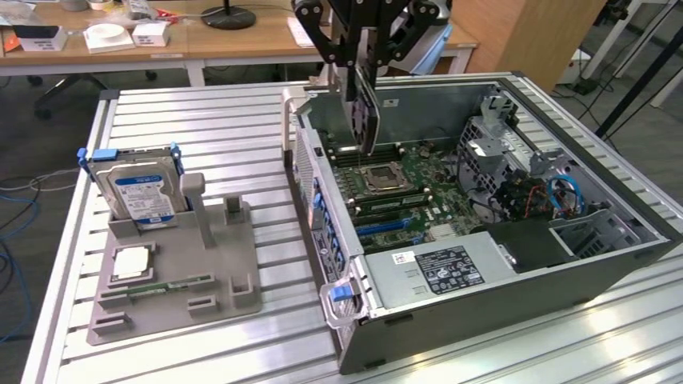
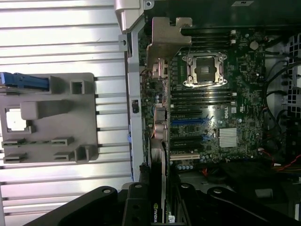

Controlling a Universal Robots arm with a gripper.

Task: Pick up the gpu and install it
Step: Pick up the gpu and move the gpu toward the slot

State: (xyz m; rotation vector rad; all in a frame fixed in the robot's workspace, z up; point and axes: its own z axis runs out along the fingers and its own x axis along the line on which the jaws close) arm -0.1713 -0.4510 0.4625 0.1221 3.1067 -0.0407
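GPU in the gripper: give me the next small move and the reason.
Probably shift the gpu toward the blue slots before lowering. The gripper holds it edge-on above the motherboard, apparently clear of the board, and nearer the CPU socket than those slots.

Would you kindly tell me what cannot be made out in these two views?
- Exterior view: gripper top, cut off by the upper edge.
- Exterior view: hard drive label text, too small.
- Wrist view: motherboard slots under the gpu, hidden by the card itself.
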